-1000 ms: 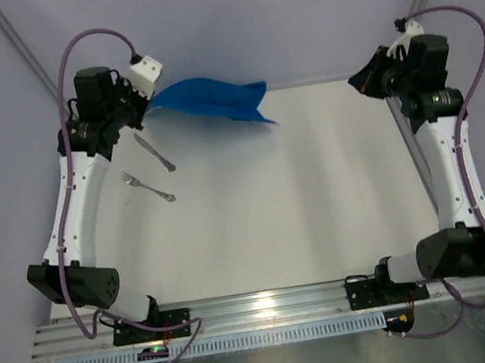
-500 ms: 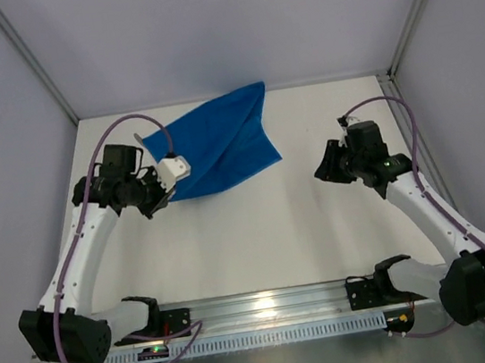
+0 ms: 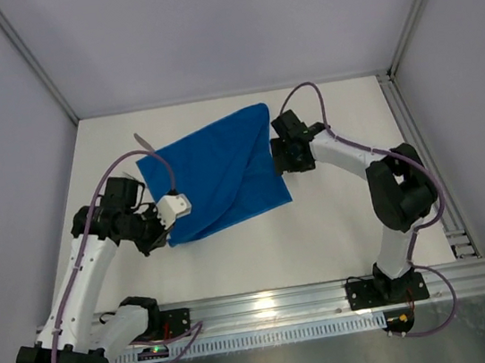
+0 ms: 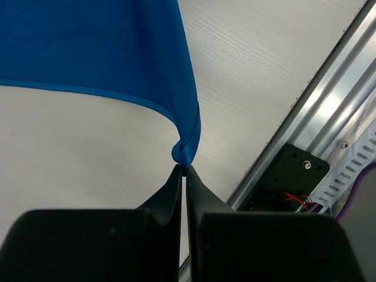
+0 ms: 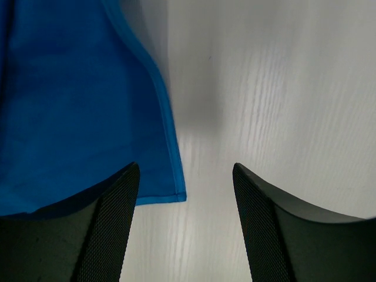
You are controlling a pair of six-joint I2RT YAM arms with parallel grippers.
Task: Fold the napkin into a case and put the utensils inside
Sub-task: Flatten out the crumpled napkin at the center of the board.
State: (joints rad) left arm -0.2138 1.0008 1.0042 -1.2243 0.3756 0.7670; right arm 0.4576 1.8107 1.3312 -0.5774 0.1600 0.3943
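Left claw (image 4: 183,171) clenched on napkin (image 4: 94,47) corner; right claw (image 5: 185,171) agape, empty.

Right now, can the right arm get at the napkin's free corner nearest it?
Probably yes. The right claw is open over that edge of the napkin, whose corner shows between its jaws, and nothing blocks it. The left claw pinches another corner.

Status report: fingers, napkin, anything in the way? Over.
Left fingers shut on napkin corner. Right fingers open, over its right edge. Napkin spread, not folded. One utensil end shows at far-left corner; rest hidden.
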